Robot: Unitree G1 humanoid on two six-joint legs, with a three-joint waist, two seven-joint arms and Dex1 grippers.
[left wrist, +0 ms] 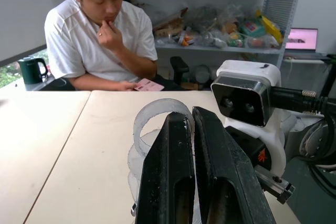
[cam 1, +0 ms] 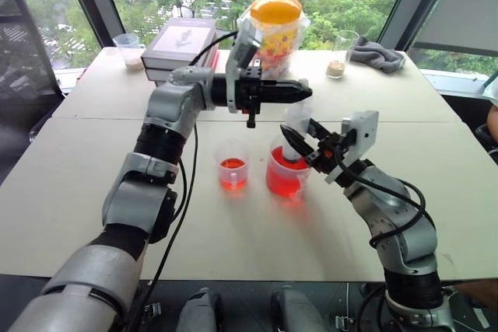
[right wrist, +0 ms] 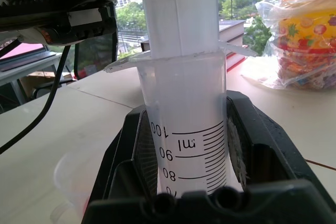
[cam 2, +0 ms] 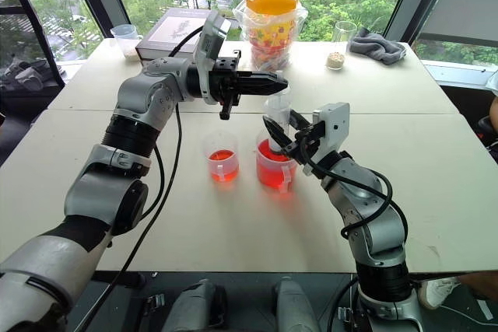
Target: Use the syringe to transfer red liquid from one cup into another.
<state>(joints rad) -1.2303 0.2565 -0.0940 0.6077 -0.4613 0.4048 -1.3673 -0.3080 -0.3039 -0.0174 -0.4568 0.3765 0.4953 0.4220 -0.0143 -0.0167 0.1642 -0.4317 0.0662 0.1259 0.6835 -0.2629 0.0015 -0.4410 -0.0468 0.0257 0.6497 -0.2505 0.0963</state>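
Between the right gripper's [cam 1: 299,144] fingers stands the syringe [right wrist: 184,77], clamped upright by its barrel, its lower end set down into the handled beaker [cam 1: 287,172] of red liquid [cam 1: 285,181] directly below that hand. The smaller handled cup [cam 1: 233,166], holding a shallow red layer, sits just beside the beaker, on the side away from the right hand. The left gripper [cam 1: 305,89], fingers pressed together and empty, lies level directly above the right hand, its tips at the plunger head [left wrist: 160,121].

Risks, as judged: a sideways push from the left fingers on the plunger could tilt the barrel in the right hand's grip or tip the beaker; a slip off the plunger head would leave no draw; lifting the syringe towards the small cup too fast could drip on the table [cam 1: 93,184].

Unclear: whether the left fingertips touch the plunger; the syringe tip, submerged behind the red glow; how much liquid, if any, sits in the barrel, whose visible part looks clear.
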